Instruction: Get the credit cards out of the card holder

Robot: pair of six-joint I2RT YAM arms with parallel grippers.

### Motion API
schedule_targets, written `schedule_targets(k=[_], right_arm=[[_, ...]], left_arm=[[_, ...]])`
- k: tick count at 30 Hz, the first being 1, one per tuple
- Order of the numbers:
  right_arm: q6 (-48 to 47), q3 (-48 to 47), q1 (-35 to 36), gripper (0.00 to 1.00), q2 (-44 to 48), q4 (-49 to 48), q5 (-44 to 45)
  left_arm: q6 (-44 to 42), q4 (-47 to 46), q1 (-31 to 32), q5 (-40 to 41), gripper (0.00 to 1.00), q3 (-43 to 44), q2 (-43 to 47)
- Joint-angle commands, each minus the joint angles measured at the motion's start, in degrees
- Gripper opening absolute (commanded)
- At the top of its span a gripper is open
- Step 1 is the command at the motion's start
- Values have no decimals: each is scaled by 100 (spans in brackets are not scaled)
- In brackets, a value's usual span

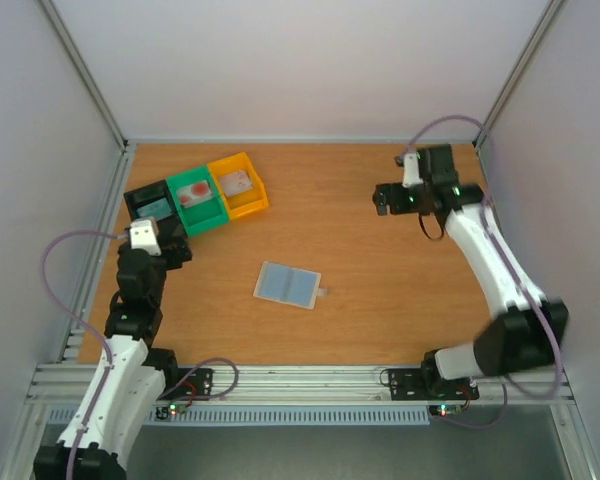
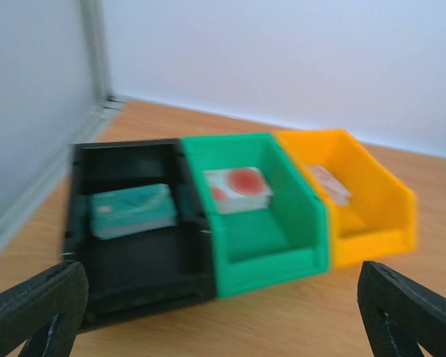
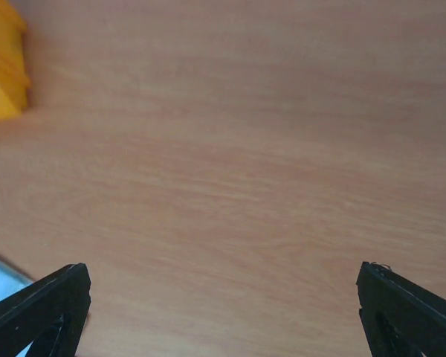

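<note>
From above, we see the card holder (image 1: 287, 285) flat on the table (image 1: 380, 300), between the left claw (image 1: 175, 250) and the right claw (image 1: 382, 200), well apart from both. We cannot tell if cards are inside. In the left claw's view, its fingers (image 2: 37, 305) stand wide apart, empty, with three bins (image 2: 275, 260) just ahead. In the right claw's view, its fingers (image 3: 41, 305) gape too, over the table.

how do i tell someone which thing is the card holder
On the wooden table, skip the coloured bins at the far left corner. The card holder lies alone near the middle. Unlike them it is flat and pale blue-grey, two panels side by side with a small tab.
</note>
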State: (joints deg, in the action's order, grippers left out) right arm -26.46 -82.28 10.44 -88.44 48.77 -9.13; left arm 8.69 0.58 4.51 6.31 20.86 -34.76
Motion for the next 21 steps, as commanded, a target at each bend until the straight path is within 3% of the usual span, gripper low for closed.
schedule_targets(k=[1,3,7,10,14,16,17,21], right_arm=[[694,1854,-289,98,1557,-2181,765],[923,2664,-551,98,2051,-2839,1175],[1579,4080,-1314,98,2683,-4109,1167],[1465,5025,-1360,98,2909,-5393,1893],[1125,5860,-1360,99,2578,-6944,2275],[1081,6025,-1360,98,2172,-7473,2285],[1074,6075,-1360,99,1944,-7732,2275],[930,6412,-1360,99,1122,-9184,2348]], left_arm=[[98,-1125,-650,845,99,-401,112],[49,-1045,-837,700,99,-493,33],[396,-597,-908,122,99,-632,-120],[409,-736,-915,-417,100,-744,-184],[-414,-2425,-913,-1158,99,-1453,-290],[-1147,-3507,-914,-1108,99,-1772,-625],[-1328,-3565,-915,-852,99,-1761,-805],[-807,-3656,-914,144,99,-1470,-1490]])
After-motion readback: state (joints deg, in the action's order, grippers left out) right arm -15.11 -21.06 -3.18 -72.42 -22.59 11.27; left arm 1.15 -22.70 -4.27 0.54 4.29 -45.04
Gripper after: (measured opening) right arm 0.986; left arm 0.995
